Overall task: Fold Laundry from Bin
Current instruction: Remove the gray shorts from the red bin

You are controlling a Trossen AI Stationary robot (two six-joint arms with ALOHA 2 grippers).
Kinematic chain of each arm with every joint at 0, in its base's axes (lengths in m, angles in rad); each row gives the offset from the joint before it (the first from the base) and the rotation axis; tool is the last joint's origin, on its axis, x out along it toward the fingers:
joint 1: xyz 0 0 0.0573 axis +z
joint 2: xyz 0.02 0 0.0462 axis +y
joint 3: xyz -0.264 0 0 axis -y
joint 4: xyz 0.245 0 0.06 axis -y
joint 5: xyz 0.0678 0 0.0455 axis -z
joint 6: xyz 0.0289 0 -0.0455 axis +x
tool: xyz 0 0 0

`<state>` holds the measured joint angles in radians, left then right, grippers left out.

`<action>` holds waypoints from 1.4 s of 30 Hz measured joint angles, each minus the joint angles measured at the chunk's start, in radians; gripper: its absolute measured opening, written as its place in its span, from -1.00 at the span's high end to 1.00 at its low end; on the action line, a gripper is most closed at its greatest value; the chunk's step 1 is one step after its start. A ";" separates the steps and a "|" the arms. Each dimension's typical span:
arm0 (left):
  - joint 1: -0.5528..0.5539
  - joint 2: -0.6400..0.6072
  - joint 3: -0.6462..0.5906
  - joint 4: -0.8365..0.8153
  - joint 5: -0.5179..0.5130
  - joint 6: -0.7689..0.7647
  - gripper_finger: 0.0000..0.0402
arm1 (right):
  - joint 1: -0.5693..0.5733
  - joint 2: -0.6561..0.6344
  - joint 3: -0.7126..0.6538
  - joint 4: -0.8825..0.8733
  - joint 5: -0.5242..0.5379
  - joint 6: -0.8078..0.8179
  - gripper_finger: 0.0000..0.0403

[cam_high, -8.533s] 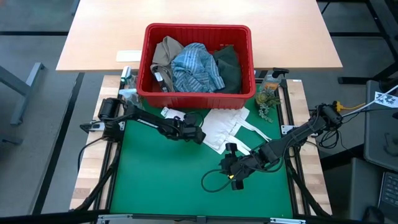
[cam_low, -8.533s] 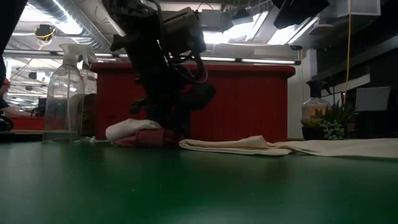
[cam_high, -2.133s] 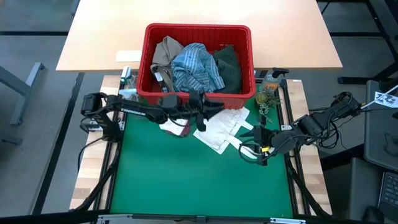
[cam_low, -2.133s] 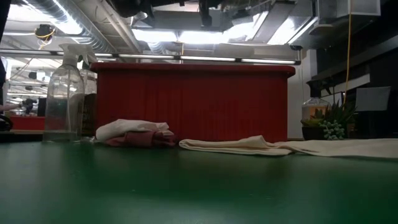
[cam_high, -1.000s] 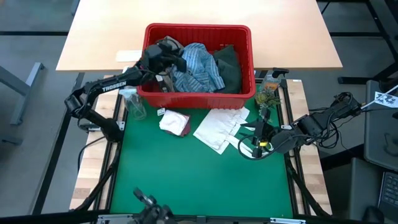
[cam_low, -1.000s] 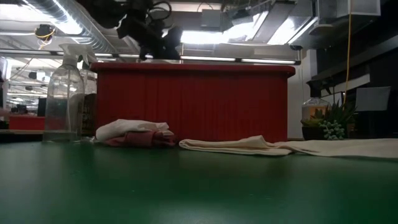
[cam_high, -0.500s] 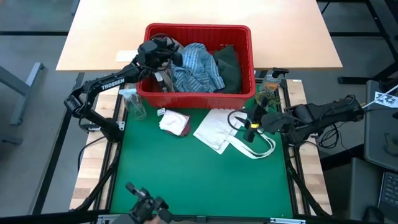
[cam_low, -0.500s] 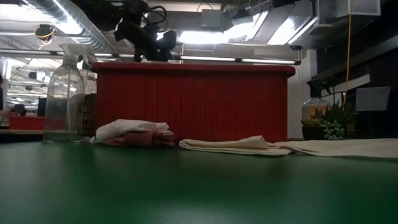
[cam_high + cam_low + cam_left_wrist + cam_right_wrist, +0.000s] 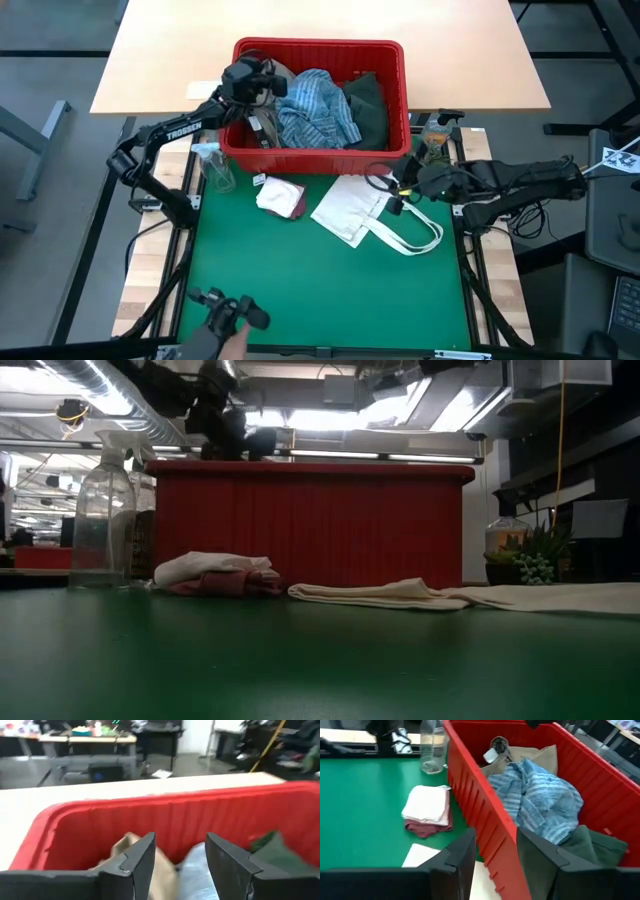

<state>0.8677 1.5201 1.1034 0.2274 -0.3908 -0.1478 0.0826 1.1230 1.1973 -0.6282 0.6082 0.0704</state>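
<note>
A: What surrounds the green mat (image 9: 300, 280)?
B: A pale wood desk (image 9: 320, 20) on grey floor (image 9: 60, 200).
A: And overhead?
B: Bright ceiling lights (image 9: 330, 420), silver ducts (image 9: 110, 400).

The one readable text is "TROSSEN", white lettering along the left arm (image 9: 183, 129).

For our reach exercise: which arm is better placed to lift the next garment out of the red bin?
Probably the left. The left gripper hangs open over the bin's left end, right above the tan garment. The right gripper is outside the bin, over the tote bag.
</note>
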 joint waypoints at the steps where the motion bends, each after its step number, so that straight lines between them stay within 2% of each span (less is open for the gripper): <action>1: 0.008 0.016 0.000 -0.001 0.001 0.001 0.17 | -0.011 0.001 0.000 0.002 0.000 0.000 0.29; 4: 0.034 0.064 0.000 -0.005 0.012 -0.001 0.17 | -0.048 0.014 0.000 0.002 -0.023 -0.001 0.29; 8: 0.067 0.114 0.000 0.001 0.018 -0.003 0.17 | -0.101 0.033 0.000 0.007 -0.104 -0.002 0.29; 13: 0.093 0.125 0.008 0.003 0.084 0.004 0.17 | -0.174 0.066 0.000 0.023 -0.175 -0.027 0.29; 18: 0.122 0.128 0.160 -0.185 0.134 0.002 0.17 | -0.235 0.099 0.000 0.067 -0.239 -0.027 0.29; 23: 0.125 0.130 0.348 -0.428 0.147 0.088 0.17 | -0.273 0.120 0.000 0.108 -0.303 -0.029 0.29; 26: 0.129 0.129 0.421 -0.519 0.146 0.112 0.17 | -0.283 0.120 0.000 0.132 -0.320 -0.053 0.29; 33: 0.140 0.137 0.441 -0.681 0.158 0.086 0.17 | -0.280 0.119 0.000 0.179 -0.329 -0.102 0.29; 36: 0.140 0.168 0.441 -0.745 0.202 0.053 0.17 | -0.280 0.119 0.000 0.184 -0.340 -0.103 0.29; 40: 0.122 0.221 0.441 -0.740 0.264 0.018 0.17 | -0.280 0.119 0.000 0.185 -0.340 -0.103 0.29; 42: 0.111 0.258 0.441 -0.744 0.264 0.019 0.17 | -0.280 0.119 0.000 0.186 -0.341 -0.103 0.29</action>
<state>0.9782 1.7777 1.5440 -0.5168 -0.1263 -0.1291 -0.1970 1.2423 1.1976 -0.4426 0.2676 -0.0327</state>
